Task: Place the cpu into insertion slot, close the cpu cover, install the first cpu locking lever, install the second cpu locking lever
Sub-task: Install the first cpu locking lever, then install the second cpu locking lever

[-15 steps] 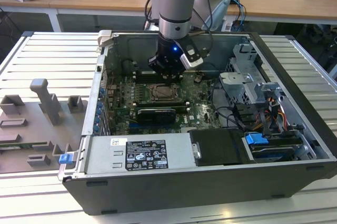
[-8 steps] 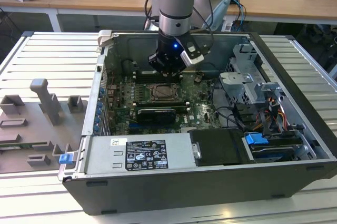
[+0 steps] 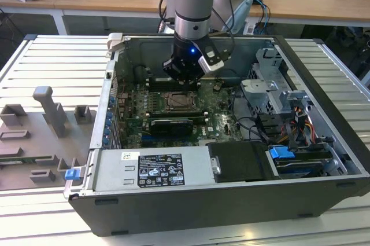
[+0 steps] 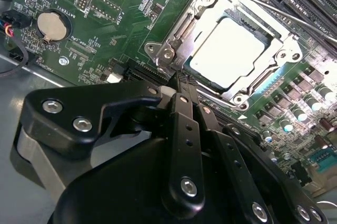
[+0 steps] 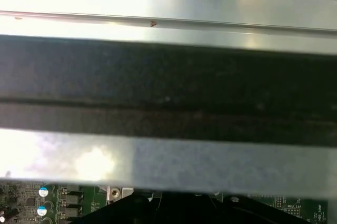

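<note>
Inside the open computer case point(image 3: 324, 142) on the table point(image 3: 52, 66), the end effector point(image 3: 184, 75) hangs just over the insertion slot point(image 3: 177, 102). In the second wrist view, going left to right, a coin battery point(image 4: 52, 26) sits on the green board, then the end effector point(image 4: 176, 95) with its fingers pressed together and nothing pinched, its tips at the corner of the cpu cover point(image 4: 202, 16). That cover lies closed around the cpu point(image 4: 226, 52), which sits flat in the socket. The step in hand looks like the locking levers; doing it well probably means pressing on the lever rod alone and keeping off the cpu face. White board lettering near the battery is too small to read reliably.
</note>
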Robot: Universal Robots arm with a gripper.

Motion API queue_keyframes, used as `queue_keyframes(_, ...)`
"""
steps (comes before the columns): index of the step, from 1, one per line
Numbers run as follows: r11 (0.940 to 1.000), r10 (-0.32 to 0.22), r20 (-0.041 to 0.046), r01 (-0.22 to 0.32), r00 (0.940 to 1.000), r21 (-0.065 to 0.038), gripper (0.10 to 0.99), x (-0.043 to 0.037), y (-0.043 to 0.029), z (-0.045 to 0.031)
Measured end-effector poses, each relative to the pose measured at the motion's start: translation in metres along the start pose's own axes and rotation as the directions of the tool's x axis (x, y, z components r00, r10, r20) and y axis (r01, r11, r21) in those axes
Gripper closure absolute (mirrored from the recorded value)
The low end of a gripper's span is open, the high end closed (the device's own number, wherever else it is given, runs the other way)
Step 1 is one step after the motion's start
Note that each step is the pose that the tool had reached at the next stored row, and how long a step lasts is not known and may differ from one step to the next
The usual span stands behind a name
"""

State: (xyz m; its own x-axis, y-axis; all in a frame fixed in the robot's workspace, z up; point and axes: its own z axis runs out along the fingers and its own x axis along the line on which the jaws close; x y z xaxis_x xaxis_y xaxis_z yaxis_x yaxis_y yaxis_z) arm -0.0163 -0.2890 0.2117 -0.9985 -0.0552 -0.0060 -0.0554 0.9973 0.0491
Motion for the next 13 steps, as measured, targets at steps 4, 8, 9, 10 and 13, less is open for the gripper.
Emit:
queue_keyframes(4, 1.0, 0.0, -0.0001, 0.0, 1.0, 0.0, 0.98, 0.0001, -0.0011, -0.0001)
queue_keyframes(8, 1.0, 0.0, 0.0, 0.0, 1.0, 0.0, 0.98, 0.0002, -0.004, -0.0002)
queue_keyframes(9, 1.0, 0.0, 0.0, 0.0, 1.0, 0.0, 0.98, 0.0003, -0.0047, -0.0002)
queue_keyframes(10, 1.0, 0.0, 0.0, 0.0, 1.0, 0.0, 0.98, 0.0003, -0.0052, -0.0003)
queue_keyframes(13, 1.0, 0.0, 0.0, 0.0, 1.0, 0.0, 0.98, 0.0004, -0.0062, -0.0003)
